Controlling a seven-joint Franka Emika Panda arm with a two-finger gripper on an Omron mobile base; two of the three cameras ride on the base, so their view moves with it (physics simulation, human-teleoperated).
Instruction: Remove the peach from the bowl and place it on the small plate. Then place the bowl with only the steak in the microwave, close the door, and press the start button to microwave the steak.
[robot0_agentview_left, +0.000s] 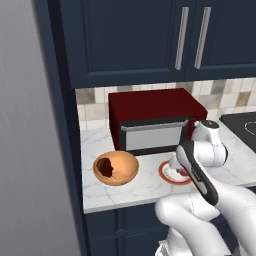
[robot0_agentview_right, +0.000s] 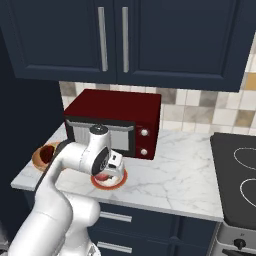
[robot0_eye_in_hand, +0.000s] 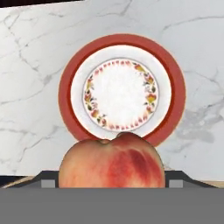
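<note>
Tool (robot0_eye_in_hand: 112, 186) fingers pinch round, blush-skinned peach (robot0_eye_in_hand: 112, 161) above red-rimmed floral plate (robot0_eye_in_hand: 122, 89) on veined marble counter (robot0_eye_in_hand: 35, 78).

a kitchen: microwave (robot0_agentview_right: 112, 123) on marble counter (robot0_agentview_right: 175, 170), stovetop (robot0_agentview_right: 240, 170) beside

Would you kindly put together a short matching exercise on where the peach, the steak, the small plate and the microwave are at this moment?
Things:
1. peach
2. steak
3. small plate
4. microwave

Places or states:
A. inside the orange bowl
B. on the counter, nothing on it yet
C. between the gripper fingers, above the plate
D. against the backsplash, door shut

Pairs: 1-C, 2-A, 3-B, 4-D
</note>
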